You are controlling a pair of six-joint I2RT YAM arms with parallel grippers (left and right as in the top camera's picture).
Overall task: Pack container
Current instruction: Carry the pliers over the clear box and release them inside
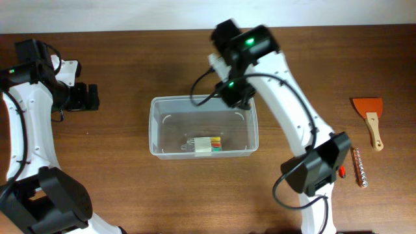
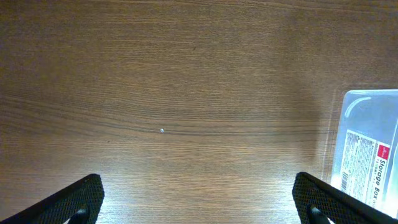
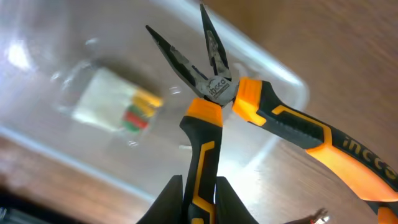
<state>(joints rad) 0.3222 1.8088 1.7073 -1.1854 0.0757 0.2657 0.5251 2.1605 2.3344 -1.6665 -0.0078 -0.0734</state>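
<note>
The clear container (image 1: 153, 130) sits mid-surface, with a small case of coloured bits (image 1: 207, 145) lying by its near wall. Over its far right corner hangs the right gripper (image 3: 199, 198), jaws narrowed on one handle of the long-nose pliers (image 3: 214, 90). The other handle splays free, and the tips point toward the tub's inside. To do this well, I judge the pliers should go down low over the bare floor, clear of rim and case, and be released gently so that they lie flat. The loose handle could swing and catch the wall. The left gripper (image 2: 199, 208), jaws wide and empty, hovers well apart over the wooden surface (image 2: 161, 93).
</note>
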